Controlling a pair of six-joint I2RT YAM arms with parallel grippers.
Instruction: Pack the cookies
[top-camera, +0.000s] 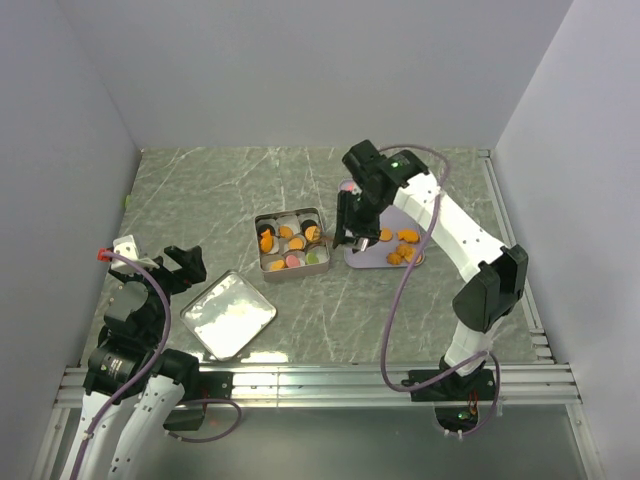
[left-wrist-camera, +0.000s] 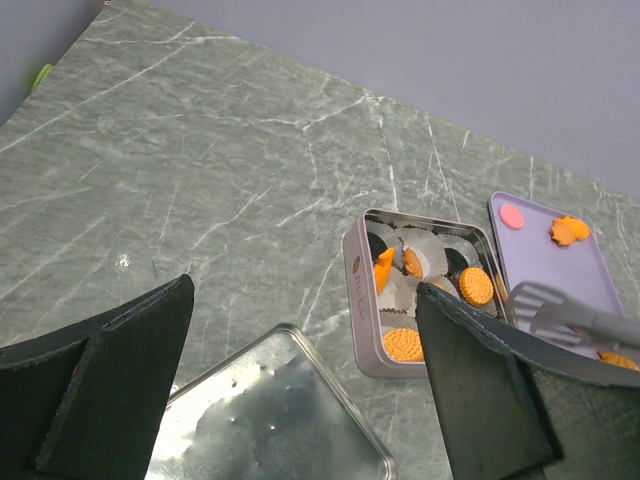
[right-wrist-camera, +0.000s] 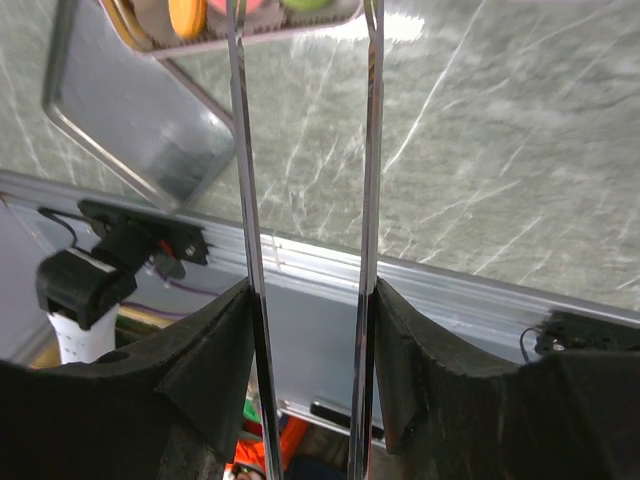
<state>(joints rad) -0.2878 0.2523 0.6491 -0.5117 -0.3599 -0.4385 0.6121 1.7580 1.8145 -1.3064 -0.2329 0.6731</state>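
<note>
Several orange cookies (top-camera: 402, 250) lie on the lavender tray (top-camera: 375, 262), with a pink one (left-wrist-camera: 511, 216) at its far end. More cookies (left-wrist-camera: 476, 286) sit in paper cups inside the square silver tin (top-camera: 295, 272). My right gripper (top-camera: 352, 225) hangs over the gap between tin and tray, shut on metal tongs (right-wrist-camera: 243, 150). The two tong arms stand apart, and the tong tips (left-wrist-camera: 565, 315) hover over the tin's right edge with nothing visible between them. At the near left, my left gripper (left-wrist-camera: 305, 295) is wide open and holds nothing.
The tin's flat silver lid (top-camera: 228, 314) lies on the marble table in front of the left arm, well below the left fingers. A metal rail (top-camera: 320, 380) runs along the near table edge. Grey walls close in the left, back and right.
</note>
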